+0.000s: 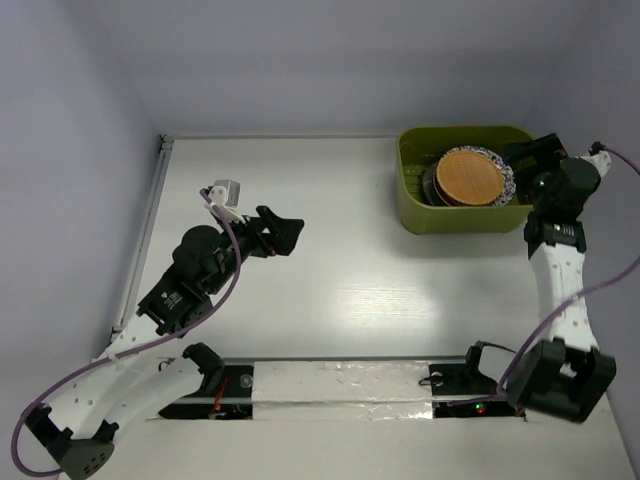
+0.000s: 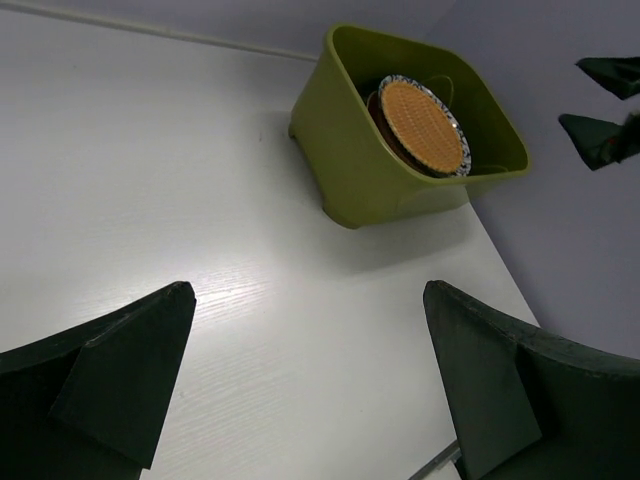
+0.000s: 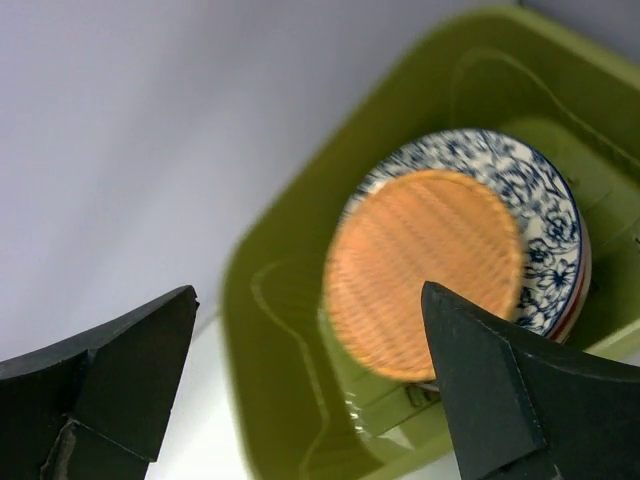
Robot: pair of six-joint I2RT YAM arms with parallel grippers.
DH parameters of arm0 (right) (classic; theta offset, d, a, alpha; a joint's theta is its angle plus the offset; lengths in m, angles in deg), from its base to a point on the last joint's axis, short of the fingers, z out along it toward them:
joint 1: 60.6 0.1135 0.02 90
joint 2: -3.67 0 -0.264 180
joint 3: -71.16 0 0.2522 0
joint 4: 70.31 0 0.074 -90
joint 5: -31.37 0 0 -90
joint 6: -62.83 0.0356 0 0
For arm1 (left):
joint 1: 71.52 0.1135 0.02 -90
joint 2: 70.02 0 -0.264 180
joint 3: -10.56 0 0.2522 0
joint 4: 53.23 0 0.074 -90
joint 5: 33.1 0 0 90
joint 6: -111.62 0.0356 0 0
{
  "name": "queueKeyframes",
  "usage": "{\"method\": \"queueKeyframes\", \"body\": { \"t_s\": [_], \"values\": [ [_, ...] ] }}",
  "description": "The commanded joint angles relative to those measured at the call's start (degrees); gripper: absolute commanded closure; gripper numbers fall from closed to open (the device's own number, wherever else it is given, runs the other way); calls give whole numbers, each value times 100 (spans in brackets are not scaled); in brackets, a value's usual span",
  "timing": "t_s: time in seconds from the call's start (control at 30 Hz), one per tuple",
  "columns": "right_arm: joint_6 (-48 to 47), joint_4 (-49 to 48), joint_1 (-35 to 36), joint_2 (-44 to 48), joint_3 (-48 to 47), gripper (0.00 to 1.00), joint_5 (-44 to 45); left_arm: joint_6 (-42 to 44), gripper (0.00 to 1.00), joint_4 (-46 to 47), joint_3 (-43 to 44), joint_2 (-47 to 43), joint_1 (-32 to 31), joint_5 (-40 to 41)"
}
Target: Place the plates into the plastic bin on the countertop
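Observation:
The olive-green plastic bin stands at the back right of the white countertop. Inside it a stack of plates leans tilted, the orange-brown plate on top and a blue-white patterned plate right beneath. My right gripper hangs open at the bin's right side, just apart from the stack. In the right wrist view its fingertips frame the orange-brown plate, touching nothing. My left gripper is open and empty above bare countertop, far left of the bin.
Pale walls close the table at the back and both sides. A thin white rail runs along the left edge. A silver taped strip lies between the arm bases at the near edge. A cable loops beside the right arm.

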Motion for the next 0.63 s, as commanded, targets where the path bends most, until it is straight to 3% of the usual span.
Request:
{"method": "queueKeyframes", "body": {
  "t_s": [0.0, 0.07, 0.1, 0.17, 0.2, 0.23, 0.37, 0.47, 0.5, 0.6],
  "values": [
    [160, -222, -4, 954, 324, 2, -45, 274, 1, -83, 395, -107, -31, 225],
    [343, -923, -4, 1428, 693, 16, -1142, 335, 1, -143, 534, -160, -31, 304],
    [623, -1187, -4, 1866, 1034, 44, -1555, 361, 1, -179, 605, -160, -31, 400],
    [775, -1382, 110, 2325, 1151, 76, -2232, 449, 1, -346, 841, -160, -31, 471],
    [740, -1322, 111, 2544, 1143, 88, -2375, 484, 1, -390, 921, -168, -31, 541],
    [714, -1034, 172, 2999, 1012, 90, -2498, 520, 1, -468, 992, -195, -31, 594],
    [574, -409, 172, 4083, 582, 88, -2394, 608, 1, -530, 1168, -309, -31, 665],
    [284, 277, 224, 4313, -31, 78, -2419, 573, 1, -618, 1247, -335, -31, 682],
    [205, 313, 225, 4296, -122, 73, -2507, 573, 1, -627, 1265, -344, -31, 665],
    [108, 164, 286, 4261, -140, 40, -2649, 590, 1, -662, 1387, -353, -31, 647]
  ]
}}
